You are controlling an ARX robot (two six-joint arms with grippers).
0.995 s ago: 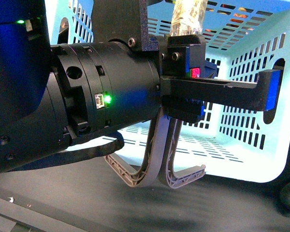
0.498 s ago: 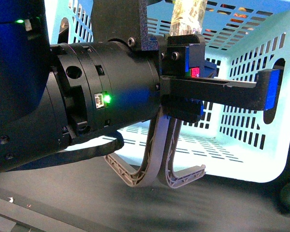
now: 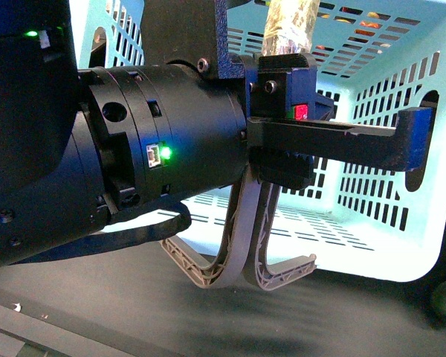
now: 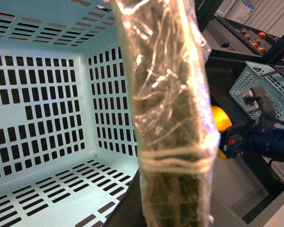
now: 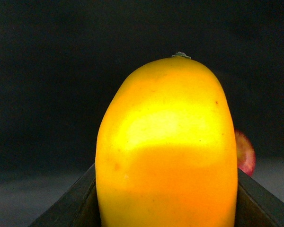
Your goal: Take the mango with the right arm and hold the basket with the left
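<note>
Hardly anything has shifted in the last second: the basket (image 3: 379, 245) sits where it was, with the dark counter (image 3: 208, 320) below it. The left hand (image 3: 410, 141) reaches across its mouth with the taped handle (image 4: 170, 118) passing close by the finger bases, though whether the fingers are together on it I cannot tell. Outside the basket, beyond that handle, the right hand (image 5: 165, 179) is clamped on the mango (image 5: 165, 127), a finger against each flank.
</note>
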